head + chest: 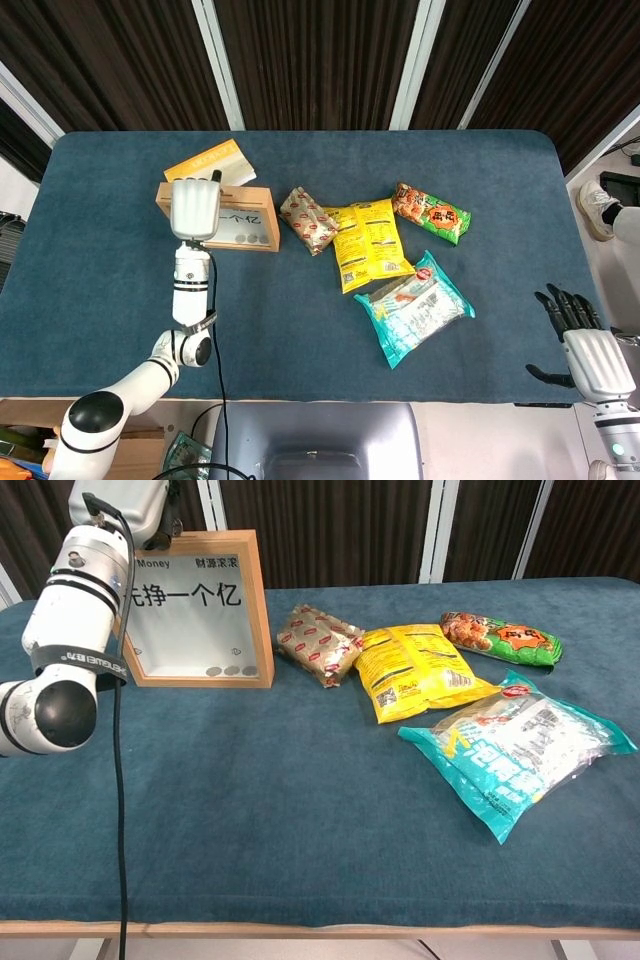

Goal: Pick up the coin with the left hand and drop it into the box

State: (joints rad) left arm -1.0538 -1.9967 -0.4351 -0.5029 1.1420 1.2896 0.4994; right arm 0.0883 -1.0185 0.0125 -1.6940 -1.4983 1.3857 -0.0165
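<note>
We've got the left hand [195,208] over the box [245,228], can't tell its grip, so coin could miss the slot imo.

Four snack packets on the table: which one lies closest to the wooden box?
The brown-and-red packet, just right of the box. The yellow, orange-green and teal packets all lie farther right.

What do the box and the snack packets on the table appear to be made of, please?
The box looks like light wood, matt, with a clear glossy front pane: a plain tan frame, and coins show behind the pane. The yellow packet and teal packet look like thin printed plastic film, judging by their crinkles and sheen.
</note>
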